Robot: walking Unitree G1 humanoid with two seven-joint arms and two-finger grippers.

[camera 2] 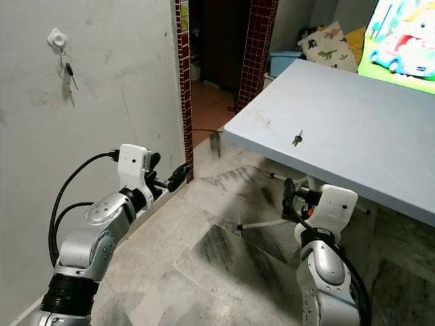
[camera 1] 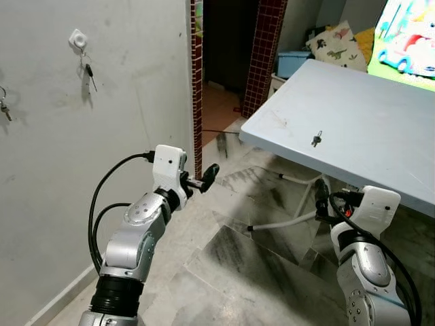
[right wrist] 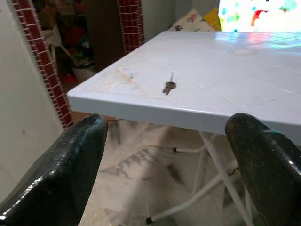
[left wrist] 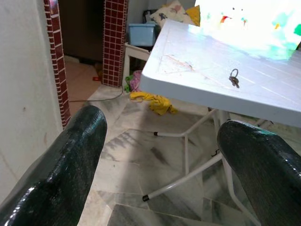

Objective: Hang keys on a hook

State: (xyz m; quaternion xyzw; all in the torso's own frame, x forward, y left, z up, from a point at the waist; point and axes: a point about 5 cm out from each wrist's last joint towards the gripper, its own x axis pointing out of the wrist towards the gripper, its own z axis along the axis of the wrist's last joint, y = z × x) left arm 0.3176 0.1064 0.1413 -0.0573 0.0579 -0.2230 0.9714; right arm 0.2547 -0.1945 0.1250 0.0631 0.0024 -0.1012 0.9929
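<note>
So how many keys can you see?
3 sets. One on the table at, one hanging from the white hook at, one at the wall's left edge. More may be hidden.

We can make out the keys point(camera 1: 317, 138) lying on the white table point(camera 1: 380, 136), but the table runs off the right edge. On the grey wall point(camera 1: 102, 102) to the left, a second set of keys point(camera 1: 5, 106) is cut by the left edge, its hook hidden. The dark doorway point(camera 1: 228, 41) beyond the red tiled pillar point(camera 1: 262, 54) hides whatever lies inside. The right gripper point(camera 1: 325, 200) sits in front of the table's near edge, its fingers hard to read from above
</note>
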